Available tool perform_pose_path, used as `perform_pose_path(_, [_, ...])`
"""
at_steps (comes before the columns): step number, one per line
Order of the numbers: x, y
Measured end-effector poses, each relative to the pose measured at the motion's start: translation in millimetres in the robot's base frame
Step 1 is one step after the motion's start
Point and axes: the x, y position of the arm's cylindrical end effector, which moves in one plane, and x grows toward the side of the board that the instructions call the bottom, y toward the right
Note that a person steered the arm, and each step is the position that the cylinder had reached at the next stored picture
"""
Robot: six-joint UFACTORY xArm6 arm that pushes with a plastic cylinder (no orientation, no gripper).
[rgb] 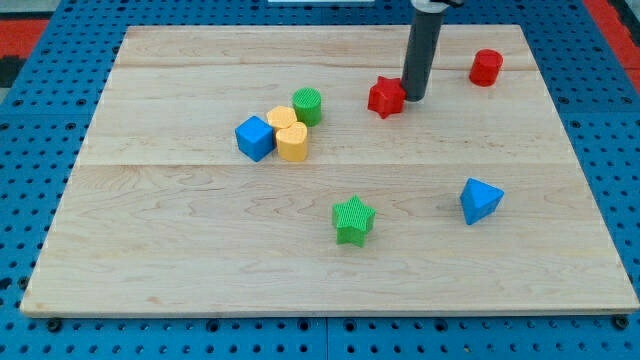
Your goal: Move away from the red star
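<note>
The red star (385, 97) lies on the wooden board at the view's upper middle. My tip (414, 97) rests on the board right beside the star's right edge, touching or nearly touching it. The dark rod rises straight up from there to the view's top edge.
A red cylinder (486, 67) stands at the upper right. A green cylinder (308, 106), a yellow heart-shaped block (289, 134) and a blue cube (255, 138) cluster left of centre. A green star (353, 220) lies at lower middle, a blue triangular block (480, 200) at right.
</note>
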Motion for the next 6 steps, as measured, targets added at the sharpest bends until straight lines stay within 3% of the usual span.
perform_pose_path(3, [10.8, -57.1])
perform_pose_path(5, [-42.2, -11.7])
perform_pose_path(6, [-41.8, -30.7])
